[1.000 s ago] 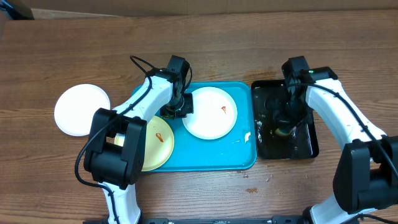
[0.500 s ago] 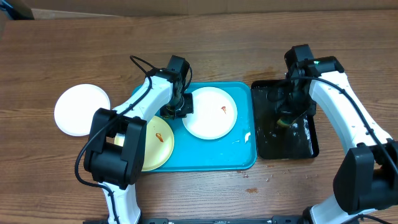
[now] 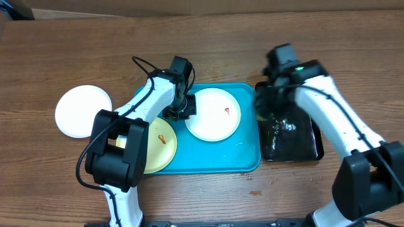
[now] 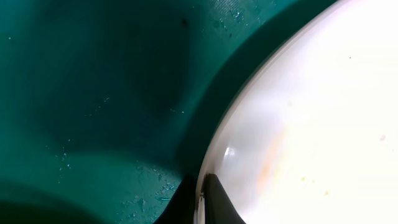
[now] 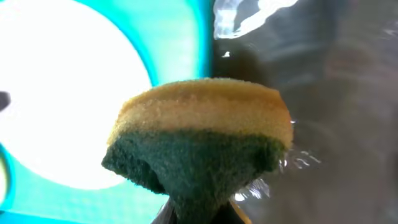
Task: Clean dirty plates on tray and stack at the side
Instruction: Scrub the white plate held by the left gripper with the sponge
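Note:
The cyan tray (image 3: 218,157) holds a white plate (image 3: 213,115) with an orange smear and a pale yellow-green plate (image 3: 158,146) with a smear at its left end. Another white plate (image 3: 82,111) lies on the table left of the tray. My left gripper (image 3: 184,108) is shut on the left rim of the white plate (image 4: 311,112) on the tray. My right gripper (image 3: 273,104) is shut on a yellow-and-green sponge (image 5: 202,134), held above the gap between the cyan tray (image 5: 180,37) and the black tray, with the white plate (image 5: 68,93) to its left.
A wet black tray (image 3: 293,135) stands right of the cyan tray. A cardboard box edge runs along the back of the table. Bare wood lies in front of the trays and at the far right.
My right arm has lifted the sponge out of the black tray and swung left towards the cyan tray. The left arm and the plates have not moved.

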`<state>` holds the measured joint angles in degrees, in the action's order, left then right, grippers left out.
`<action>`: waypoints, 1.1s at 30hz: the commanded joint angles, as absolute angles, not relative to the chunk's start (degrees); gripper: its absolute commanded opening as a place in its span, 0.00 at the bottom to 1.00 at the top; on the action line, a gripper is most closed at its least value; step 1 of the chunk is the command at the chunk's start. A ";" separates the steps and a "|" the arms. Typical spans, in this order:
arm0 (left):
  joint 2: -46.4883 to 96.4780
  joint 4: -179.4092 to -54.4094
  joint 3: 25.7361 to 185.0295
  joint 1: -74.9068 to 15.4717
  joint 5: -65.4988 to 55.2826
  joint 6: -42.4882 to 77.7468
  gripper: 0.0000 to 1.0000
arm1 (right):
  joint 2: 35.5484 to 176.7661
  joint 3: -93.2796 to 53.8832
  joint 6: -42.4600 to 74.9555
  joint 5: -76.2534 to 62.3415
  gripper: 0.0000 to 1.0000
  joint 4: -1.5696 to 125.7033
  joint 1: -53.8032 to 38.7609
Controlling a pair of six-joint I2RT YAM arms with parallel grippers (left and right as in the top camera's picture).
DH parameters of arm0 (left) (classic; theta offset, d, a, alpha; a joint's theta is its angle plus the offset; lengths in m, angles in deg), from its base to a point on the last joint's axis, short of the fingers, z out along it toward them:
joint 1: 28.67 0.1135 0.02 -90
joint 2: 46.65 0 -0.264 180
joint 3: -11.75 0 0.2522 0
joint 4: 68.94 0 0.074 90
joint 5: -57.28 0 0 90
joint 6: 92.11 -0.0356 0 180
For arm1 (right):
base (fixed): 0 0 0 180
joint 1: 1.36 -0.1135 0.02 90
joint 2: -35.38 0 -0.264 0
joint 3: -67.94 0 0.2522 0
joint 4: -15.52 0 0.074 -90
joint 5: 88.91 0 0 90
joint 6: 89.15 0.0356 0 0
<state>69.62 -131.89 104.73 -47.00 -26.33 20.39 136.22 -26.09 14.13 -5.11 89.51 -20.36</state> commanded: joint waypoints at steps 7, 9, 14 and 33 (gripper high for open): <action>71.30 -132.33 103.18 -46.80 -31.23 19.76 0.04 | 138.71 -27.23 19.15 14.67 0.04 81.22 -36.23; 71.30 -132.35 103.18 -46.80 -31.23 19.76 0.04 | 140.48 -27.23 19.15 18.04 0.04 79.30 -38.46; 71.30 -132.37 103.18 -46.80 -31.23 19.76 0.04 | 144.18 -27.21 19.13 21.60 0.04 75.65 -40.54; 71.30 -132.55 103.18 -46.80 -31.21 19.76 0.04 | 151.52 -27.21 18.43 25.71 0.29 74.34 -40.51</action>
